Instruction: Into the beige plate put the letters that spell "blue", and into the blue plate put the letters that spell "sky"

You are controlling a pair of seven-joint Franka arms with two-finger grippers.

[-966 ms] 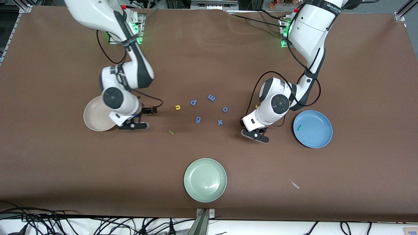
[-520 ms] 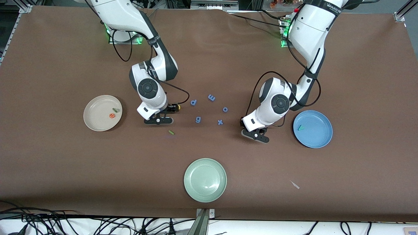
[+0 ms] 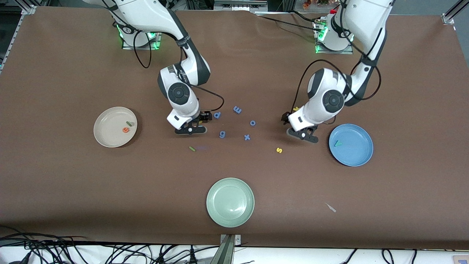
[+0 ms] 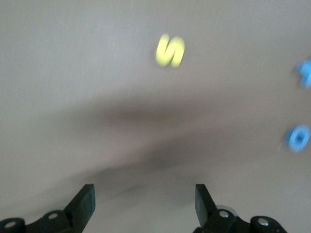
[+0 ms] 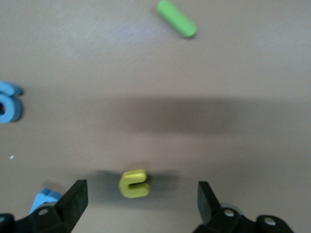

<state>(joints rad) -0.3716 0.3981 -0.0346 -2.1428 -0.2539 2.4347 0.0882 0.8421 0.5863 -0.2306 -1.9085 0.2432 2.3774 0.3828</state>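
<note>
Front view: high, facing both bases, whole table (image 3: 55, 176) | Left wrist view: close, looking down past its fingertips (image 4: 85, 199), shares yellow "s" (image 4: 170, 50) | Right wrist view: close, downward, shares green "l" (image 5: 177, 18).

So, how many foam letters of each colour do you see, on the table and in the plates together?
Blue letters: 5
Yellow letters: 3
Light green letter: 1
Dark green letter: 1
Teal letter: 1
Orange letter: 1
Total: 12

Both end effectors (image 3: 302, 134) (image 3: 190, 130) low, open-fingered
</note>
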